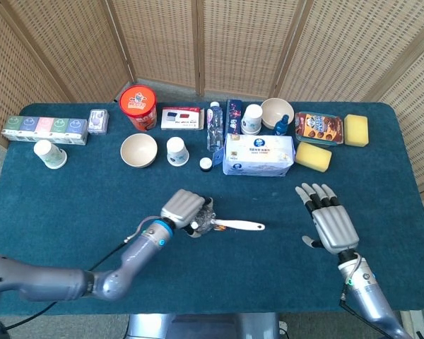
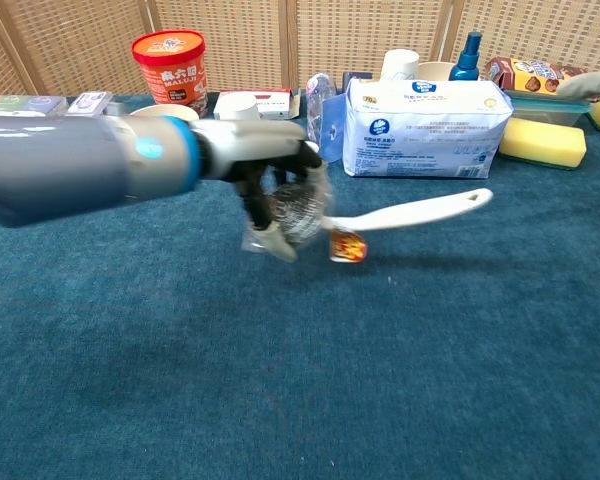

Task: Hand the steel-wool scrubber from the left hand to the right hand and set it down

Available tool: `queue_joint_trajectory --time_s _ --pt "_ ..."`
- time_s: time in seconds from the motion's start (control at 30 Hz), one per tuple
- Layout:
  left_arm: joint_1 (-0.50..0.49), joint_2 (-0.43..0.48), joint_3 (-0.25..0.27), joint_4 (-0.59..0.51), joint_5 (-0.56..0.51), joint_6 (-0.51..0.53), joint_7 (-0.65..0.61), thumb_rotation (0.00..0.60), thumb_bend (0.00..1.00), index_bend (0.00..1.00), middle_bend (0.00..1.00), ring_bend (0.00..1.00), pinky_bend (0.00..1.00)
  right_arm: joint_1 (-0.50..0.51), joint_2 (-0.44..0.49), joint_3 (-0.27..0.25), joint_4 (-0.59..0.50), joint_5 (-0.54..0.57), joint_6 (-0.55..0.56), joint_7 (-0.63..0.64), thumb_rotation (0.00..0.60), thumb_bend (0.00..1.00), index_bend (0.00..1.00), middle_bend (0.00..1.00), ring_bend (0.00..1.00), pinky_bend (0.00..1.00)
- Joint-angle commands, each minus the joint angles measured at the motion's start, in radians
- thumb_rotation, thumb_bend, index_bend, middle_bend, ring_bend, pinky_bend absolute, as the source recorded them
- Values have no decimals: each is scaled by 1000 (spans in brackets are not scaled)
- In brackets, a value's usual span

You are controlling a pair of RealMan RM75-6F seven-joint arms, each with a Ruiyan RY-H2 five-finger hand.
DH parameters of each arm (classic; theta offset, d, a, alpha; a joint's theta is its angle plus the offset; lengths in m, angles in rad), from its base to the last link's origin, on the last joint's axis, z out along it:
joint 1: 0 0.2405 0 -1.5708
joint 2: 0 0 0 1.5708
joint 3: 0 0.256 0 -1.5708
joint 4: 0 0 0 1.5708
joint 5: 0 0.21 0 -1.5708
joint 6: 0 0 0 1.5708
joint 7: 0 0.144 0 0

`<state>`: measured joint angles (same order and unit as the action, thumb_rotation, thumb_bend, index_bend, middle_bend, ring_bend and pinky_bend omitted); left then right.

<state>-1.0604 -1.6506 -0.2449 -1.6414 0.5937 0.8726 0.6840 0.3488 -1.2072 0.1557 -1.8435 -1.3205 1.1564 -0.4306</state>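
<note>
The steel-wool scrubber (image 1: 204,222) (image 2: 298,209) is a silvery wad with a white handle (image 1: 240,226) (image 2: 412,212) pointing to the right and a small orange tag hanging under it. My left hand (image 1: 183,209) (image 2: 265,180) grips the wad and holds it above the blue table, near the middle. My right hand (image 1: 328,222) is open with fingers spread, palm down, to the right of the handle's tip and apart from it. Only a fingertip of it shows at the right edge of the chest view.
Along the back of the blue table (image 1: 268,268) stand a red canister (image 1: 139,106), a beige bowl (image 1: 138,150), a paper cup (image 1: 177,150), a tissue pack (image 1: 259,155) (image 2: 423,127), a bottle (image 1: 213,127) and yellow sponges (image 1: 313,156).
</note>
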Motion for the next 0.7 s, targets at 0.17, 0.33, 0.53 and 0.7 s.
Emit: queue_joint_trajectory --time_s 0.17,0.33,0.53,0.7 --pt "-93 -75 -21 62 -89 47 56 600 0 376 431 422 538 19 -4 -10 -20 31 -5 -44 600 0 0 0 0 0" --pt "-121 -89 -31 64 -111 71 62 600 0 376 431 422 538 27 -8 -22 -47 31 3 -70 600 0 0 0 0 0" --pt "-149 -107 -39 55 -145 114 82 600 0 376 431 422 538 53 -55 -22 -63 55 4 -122 600 0 0 0 0 0" --pt "-167 -115 -51 35 -172 153 97 600 0 376 431 421 538 83 -108 -11 -47 127 -4 -178 600 0 0 0 0 0"
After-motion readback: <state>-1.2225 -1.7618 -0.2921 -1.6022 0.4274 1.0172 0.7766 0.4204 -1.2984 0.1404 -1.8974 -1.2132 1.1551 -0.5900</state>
